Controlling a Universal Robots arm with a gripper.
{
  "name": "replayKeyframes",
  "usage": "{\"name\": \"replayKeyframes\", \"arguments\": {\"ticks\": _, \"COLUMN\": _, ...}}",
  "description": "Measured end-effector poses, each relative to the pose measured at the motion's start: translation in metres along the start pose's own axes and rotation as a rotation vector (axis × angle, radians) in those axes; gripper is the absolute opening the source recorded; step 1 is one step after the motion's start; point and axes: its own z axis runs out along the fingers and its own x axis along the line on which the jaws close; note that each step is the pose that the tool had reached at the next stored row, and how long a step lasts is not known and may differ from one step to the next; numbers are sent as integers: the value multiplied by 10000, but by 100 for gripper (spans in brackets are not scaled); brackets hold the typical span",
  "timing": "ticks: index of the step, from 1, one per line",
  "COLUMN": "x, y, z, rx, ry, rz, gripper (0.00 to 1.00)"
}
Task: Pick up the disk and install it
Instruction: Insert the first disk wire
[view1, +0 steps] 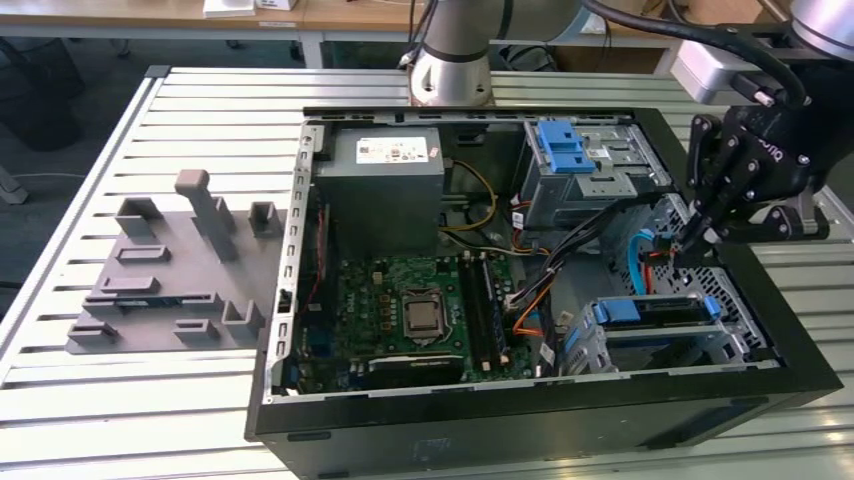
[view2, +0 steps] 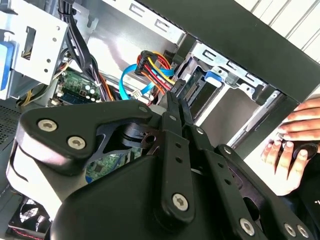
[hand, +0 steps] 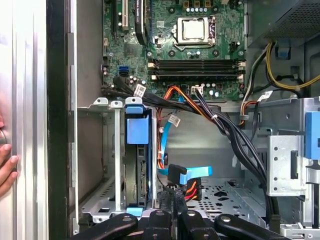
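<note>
Fingers of the gripper (hand: 170, 212) meet with nothing between them, poised just above the loose drive cables (hand: 187, 180) inside the computer case (view1: 534, 420). Beyond them the disk (hand: 137, 165) sits edge-on in its metal bay (hand: 107, 150), blue rails seated, so it looks installed.

We see a black gripper (view1: 694, 235) over a black computer case (view1: 747, 395); inside, a green motherboard (view1: 400, 300) — and the disk (hand: 136, 165), silver-grey with blue rails, in its bare-metal cage. Cables run light blue (hand: 192, 174), orange and black — the table (view1: 134, 400) is ribbed silver.
</note>
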Motion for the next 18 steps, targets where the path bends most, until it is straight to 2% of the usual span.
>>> {"name": "replayKeyframes", "arguments": {"ticks": 4, "x": -2, "y": -1, "z": 35, "rx": 3, "ry": 18, "rz": -1, "gripper": 19}}
{"name": "replayKeyframes", "arguments": {"ticks": 5, "x": -2, "y": -1, "z": 45, "rx": 4, "ry": 22, "rz": -1, "gripper": 25}}
{"name": "replayKeyframes", "arguments": {"ticks": 18, "x": -6, "y": -1, "z": 107, "rx": 8, "ry": 35, "rz": 0, "gripper": 25}}
